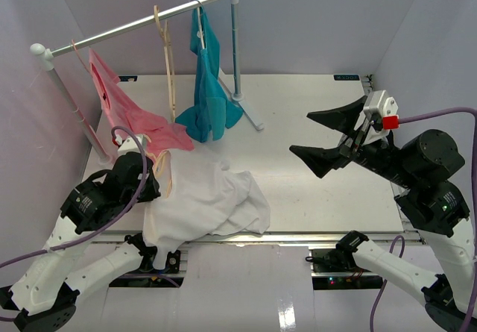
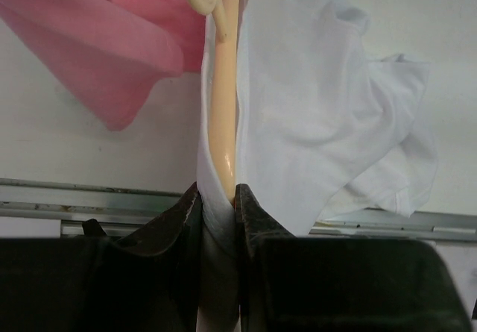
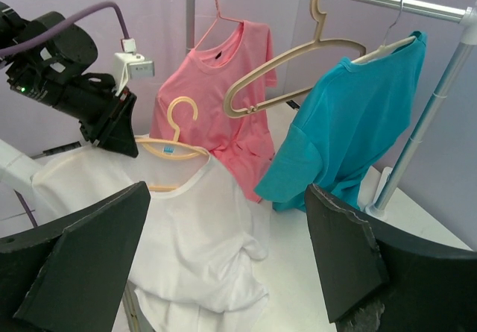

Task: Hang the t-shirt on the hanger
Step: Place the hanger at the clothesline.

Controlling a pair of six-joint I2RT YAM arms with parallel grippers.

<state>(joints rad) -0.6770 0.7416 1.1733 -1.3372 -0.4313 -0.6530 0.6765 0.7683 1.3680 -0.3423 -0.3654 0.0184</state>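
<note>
Left wrist view alone: left claw (image 2: 218,195) tight on hanger (image 2: 223,123) and t-shirt (image 2: 320,108) cloth; right claw (image 1: 301,133) out of view.

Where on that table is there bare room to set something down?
Bare table runs from the t-shirt and rack foot rightward, under the right gripper, to the far right corner. The left is crowded: t-shirt, pink shirt and teal shirt.

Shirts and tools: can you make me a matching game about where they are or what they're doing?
1 white t-shirt
2 pink shirt
3 teal shirt
4 right tool

A open, empty
B on the table, pinched by left tool
C hanging at the rail's left end
D hanging near the rail's right end

Pairs: 1-B, 2-C, 3-D, 4-A
</note>
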